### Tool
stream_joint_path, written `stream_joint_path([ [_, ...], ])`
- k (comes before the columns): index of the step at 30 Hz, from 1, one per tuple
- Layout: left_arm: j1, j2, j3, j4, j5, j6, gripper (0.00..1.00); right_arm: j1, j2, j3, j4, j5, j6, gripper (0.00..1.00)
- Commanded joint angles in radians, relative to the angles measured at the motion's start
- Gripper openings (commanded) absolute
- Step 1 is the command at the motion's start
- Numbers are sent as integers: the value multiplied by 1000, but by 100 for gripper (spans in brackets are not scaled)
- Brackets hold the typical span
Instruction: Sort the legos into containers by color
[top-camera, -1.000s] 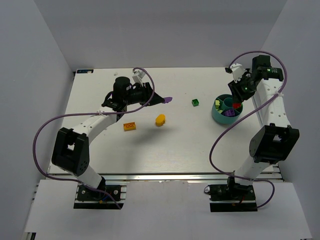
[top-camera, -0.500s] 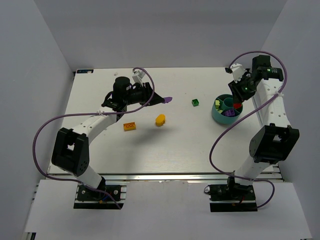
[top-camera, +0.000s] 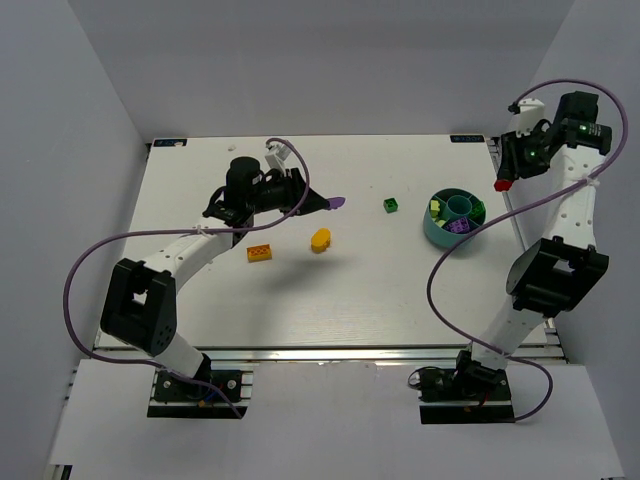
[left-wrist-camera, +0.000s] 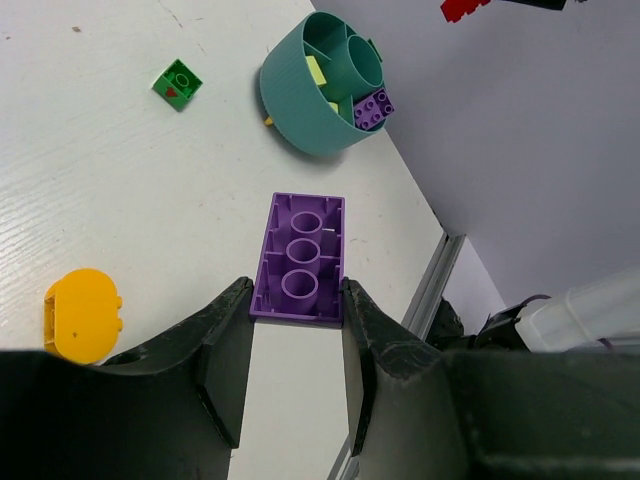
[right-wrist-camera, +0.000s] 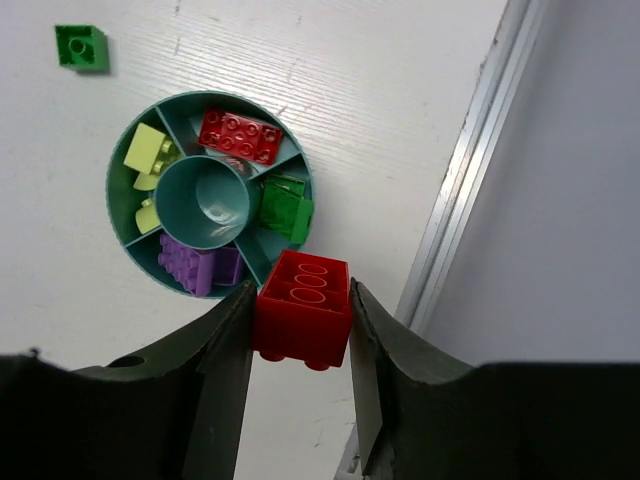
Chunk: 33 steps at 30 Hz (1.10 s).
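Legos are split between the white table (top-camera: 380, 290), the teal bowl (top-camera: 432, 232) and both grippers. At the upper middle of the overhead view, the left gripper (top-camera: 318, 201) pinches a purple brick (top-camera: 336, 201) by its long sides. The brick pokes out past the fingertips toward the right. In the left wrist view its hollow underside faces the camera, with the fingers pressed against both flanks.

At the upper right of the overhead view, the right gripper (top-camera: 508, 178) is clamped on a red brick (top-camera: 503, 184). It sits up and to the right of the bowl, over the table's right edge. In the right wrist view the red brick appears just beside the bowl's lower-right rim, left of the metal rail.

The bowl stands near the right edge of the table. Around its central cup (right-wrist-camera: 205, 205) the compartments hold:
- a second red brick (right-wrist-camera: 240, 135) at the top
- lime bricks (right-wrist-camera: 150, 150) at the left
- purple bricks (right-wrist-camera: 195, 265) at the bottom
- green bricks (right-wrist-camera: 287, 205) at the right

Three pieces are loose on the table. A green brick (top-camera: 390, 205) lies left of the bowl, well apart from it. An oval orange-yellow piece (top-camera: 320, 239) lies near the middle. An orange brick (top-camera: 260, 252) lies just to its left and slightly lower.
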Motion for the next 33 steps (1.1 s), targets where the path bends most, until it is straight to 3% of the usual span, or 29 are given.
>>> stream_joint_path([
  [1, -11, -51, -10, 27, 1, 2, 0, -31, 16, 32, 36, -41, 130, 0],
  [12, -11, -44, -11, 21, 8, 7, 0, -37, 96, -16, 228, -182, 379, 0],
  [33, -17, -33, 19, -22, -11, 7, 0, 49, 243, -70, 323, -211, 403, 0],
])
